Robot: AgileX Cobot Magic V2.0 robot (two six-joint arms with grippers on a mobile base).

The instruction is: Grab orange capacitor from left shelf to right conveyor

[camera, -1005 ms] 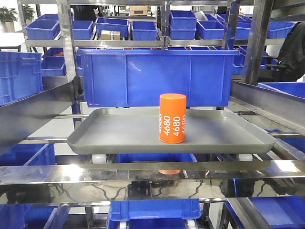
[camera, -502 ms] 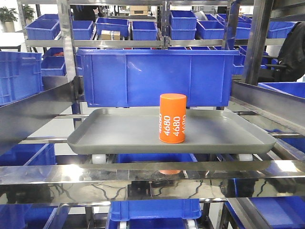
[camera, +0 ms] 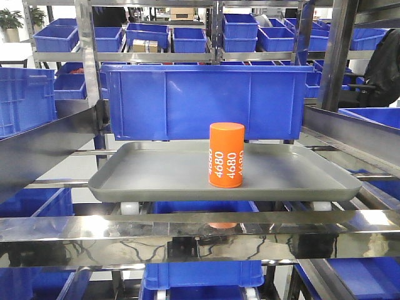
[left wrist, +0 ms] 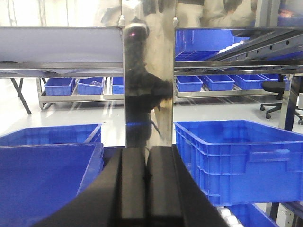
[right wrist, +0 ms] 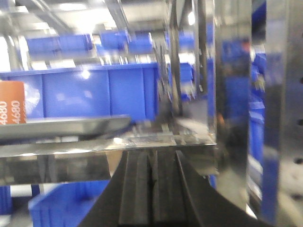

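Your left claw [left wrist: 146, 189], lower centre of its wrist view, is pinched closed on nothing. In the front view nothing has shifted over the last 1 s: the orange capacitor [camera: 227, 154] stands upright just right of centre on the grey tray [camera: 144, 172] of the left shelf [camera: 187, 228], so the grab looks not yet begun. Your right claw [right wrist: 152, 189] is likewise closed and empty, the capacitor at its frame's far left edge; it probably must open before reaching.

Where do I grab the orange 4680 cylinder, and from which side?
Grip the orange upright cylinder across its straight mid-side, coming in from the front over the rim of the shallow grey tray. It stands upright with bare tray either side; the large blue bin blocks the rear.
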